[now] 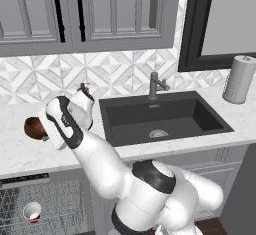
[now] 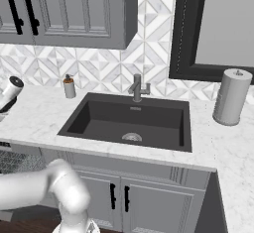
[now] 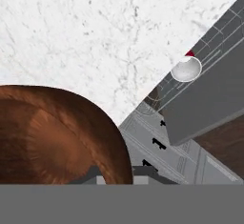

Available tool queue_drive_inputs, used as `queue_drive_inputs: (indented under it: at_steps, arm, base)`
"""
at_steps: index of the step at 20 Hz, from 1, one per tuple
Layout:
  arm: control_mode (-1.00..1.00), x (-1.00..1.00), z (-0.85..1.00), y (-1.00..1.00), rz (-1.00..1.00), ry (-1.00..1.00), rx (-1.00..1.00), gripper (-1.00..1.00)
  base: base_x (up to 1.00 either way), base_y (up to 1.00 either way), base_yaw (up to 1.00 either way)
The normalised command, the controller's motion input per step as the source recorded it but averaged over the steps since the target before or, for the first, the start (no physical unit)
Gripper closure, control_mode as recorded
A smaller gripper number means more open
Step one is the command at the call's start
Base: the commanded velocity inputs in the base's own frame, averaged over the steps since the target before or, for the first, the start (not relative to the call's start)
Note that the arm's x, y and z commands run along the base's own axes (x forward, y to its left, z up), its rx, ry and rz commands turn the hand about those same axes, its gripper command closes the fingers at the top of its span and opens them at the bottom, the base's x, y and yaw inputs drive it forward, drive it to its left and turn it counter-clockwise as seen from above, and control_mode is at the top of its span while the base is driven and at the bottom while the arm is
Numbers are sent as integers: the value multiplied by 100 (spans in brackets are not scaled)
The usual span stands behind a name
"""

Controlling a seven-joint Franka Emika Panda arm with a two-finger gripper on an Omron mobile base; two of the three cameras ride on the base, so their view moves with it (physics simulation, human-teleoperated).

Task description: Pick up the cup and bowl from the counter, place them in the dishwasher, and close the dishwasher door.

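The bowl (image 3: 52, 137) sits right under my hand camera, its brown wooden inside close against the lens at the lower left; from the left base view I see its (image 1: 34, 127) rim poking out past the wrist, over the counter (image 1: 20, 151) near the front edge. My gripper (image 1: 49, 131) is nearly closed, and I judge it pinched on the bowl's rim, though the fingertips themselves are hidden at the bottom of the hand view, so the contact is inferred

What the next move turns on is where the dishwasher (image 1: 35, 204) lies from the bowl: below and just forward of it, past the counter edge. In the hand view the wire rack (image 3: 157, 137) runs diagonally to the upper right of the bowl, so that is the way I would carry it, out over the edge and then down

The cup (image 1: 32, 212) is already in the rack, white inside up; I'd aim the bowl beside it. The dishwasher door (image 3: 209, 99) hangs open beyond the rack
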Motion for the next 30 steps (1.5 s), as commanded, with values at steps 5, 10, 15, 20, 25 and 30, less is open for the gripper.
queue_drive_inputs:
  at_steps: [5, 10, 15, 20, 25, 30]
  arm:
    - [-100, -68, -2, -6, 6, 0, -10, 100]
    - [-100, -94, -40, -41, -2, -1, -8, 100]
    - [-100, -93, -56, -63, -8, -7, 0, 100]
    - [-100, -50, -32, -16, -1, -5, -4, 100]
    - [-100, -23, -29, 8, 0, -6, -16, 100]
    - [-100, -16, -52, 2, -1, 3, -32, 100]
  base:
    - [0, 0, 0]
    - [0, 0, 0]
    - [0, 0, 0]
    - [0, 0, 0]
    - [0, 0, 0]
    - [0, 0, 0]
